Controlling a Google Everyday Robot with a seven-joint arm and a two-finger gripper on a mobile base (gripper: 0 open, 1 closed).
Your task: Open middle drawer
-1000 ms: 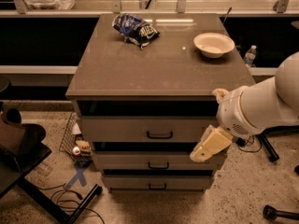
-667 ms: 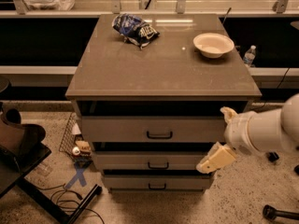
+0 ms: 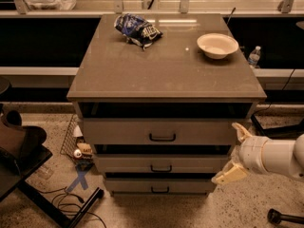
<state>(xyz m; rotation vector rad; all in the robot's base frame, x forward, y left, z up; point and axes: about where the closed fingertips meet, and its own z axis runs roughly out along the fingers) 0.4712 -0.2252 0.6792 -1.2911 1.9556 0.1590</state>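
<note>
The middle drawer [image 3: 128, 164] is the second of three grey-beige fronts in the cabinet, with a small black bar handle [image 3: 161, 168] at its centre. It looks shut, flush with the other fronts. My gripper [image 3: 235, 152] is at the cabinet's right side, level with the middle drawer's right end and well right of the handle. Its two cream fingers are spread apart, one [image 3: 240, 129] up by the top drawer's corner and one [image 3: 229, 174] lower down, and they hold nothing.
The cabinet top [image 3: 161, 65] carries a blue chip bag [image 3: 137, 29] and a white bowl [image 3: 217, 44]. The top drawer [image 3: 118, 131] and bottom drawer [image 3: 128, 186] frame the middle one. A dark chair [image 3: 23, 151], cables and small clutter [image 3: 81, 150] lie on the floor to the left.
My arm has drawn back to the right and lower, so less of it overlaps the drawer fronts. The drawers have not moved.
</note>
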